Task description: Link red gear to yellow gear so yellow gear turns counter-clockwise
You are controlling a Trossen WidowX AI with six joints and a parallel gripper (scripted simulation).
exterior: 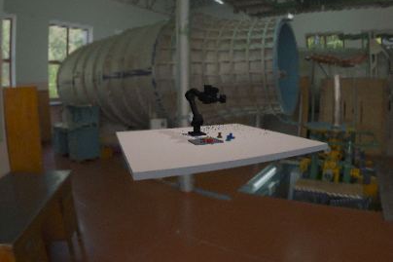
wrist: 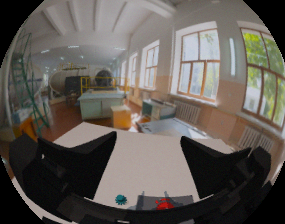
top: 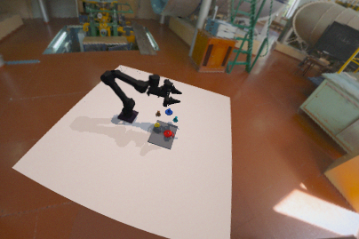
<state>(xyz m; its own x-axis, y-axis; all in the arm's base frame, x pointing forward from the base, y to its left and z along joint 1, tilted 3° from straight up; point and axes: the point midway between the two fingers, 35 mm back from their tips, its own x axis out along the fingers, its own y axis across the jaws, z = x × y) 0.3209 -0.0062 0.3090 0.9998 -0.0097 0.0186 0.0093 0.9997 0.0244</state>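
The grey board (top: 160, 143) (wrist: 147, 202) lies on the table. On it are the red gear (top: 168, 133) (wrist: 164, 205) and the yellow gear (top: 156, 124); its stripe and the short pegs are too small to make out. Three loose gears stand beyond the board's edge: a brown one (top: 158, 113) (exterior: 219, 135), a blue one (top: 169, 111) (exterior: 231, 135) and a teal one (top: 176, 119) (wrist: 121, 199). My gripper (top: 180, 97) (wrist: 149, 137) is open and empty, held high above the table, with its fingers pointing outward rather than down.
The white table (top: 111, 173) (exterior: 160, 158) carries the arm's base (top: 128, 115) (exterior: 196, 133) to the left of the board in the top view. The arm's shadow falls across the table and reaches the board. The surrounding furniture stands away from the table.
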